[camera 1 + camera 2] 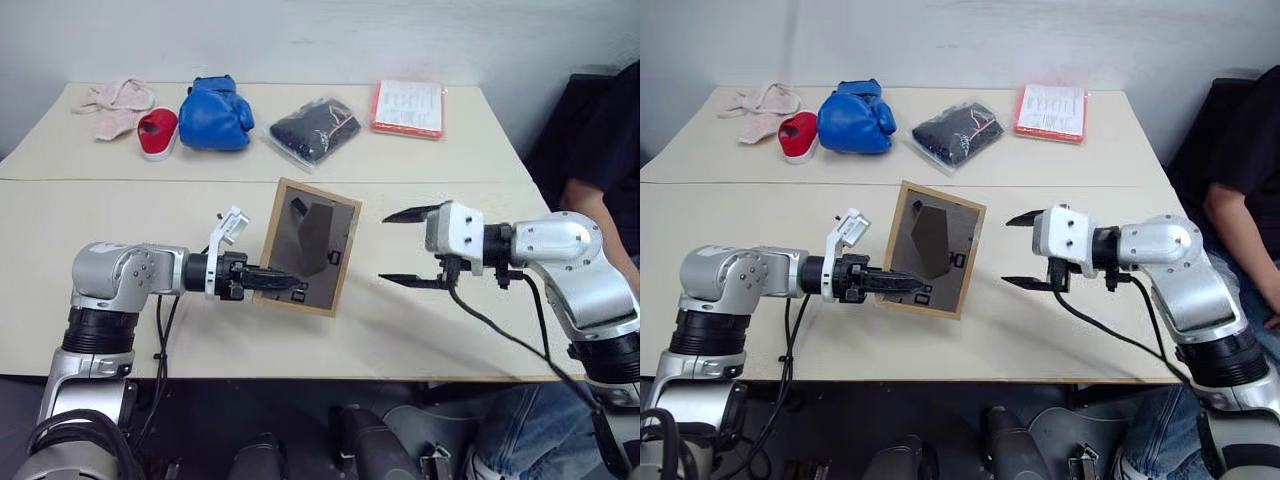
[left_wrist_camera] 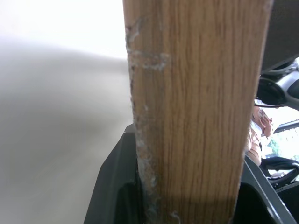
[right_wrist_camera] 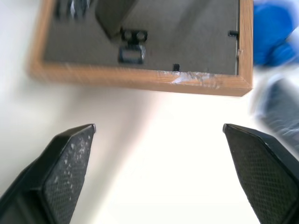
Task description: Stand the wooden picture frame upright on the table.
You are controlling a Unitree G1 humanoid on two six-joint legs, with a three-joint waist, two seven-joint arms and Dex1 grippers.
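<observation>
The wooden picture frame (image 1: 312,248) is held above the tabletop (image 1: 450,330) by the left gripper (image 1: 275,282), whose fingers are clamped on the frame's lower left edge, so that the grey-brown backing board is turned toward the camera and the fold-out stand (image 1: 318,240) can be reached. The frame is tilted, and whether its lower edge touches the tabletop cannot be told. The right gripper (image 1: 397,247) is held just beside the frame's right edge, apart from it, its fingers spread wide with nothing between them, apparently so the stand can be reached or the frame steadied. Judged from this, the frame has not yet been stood upright.
</observation>
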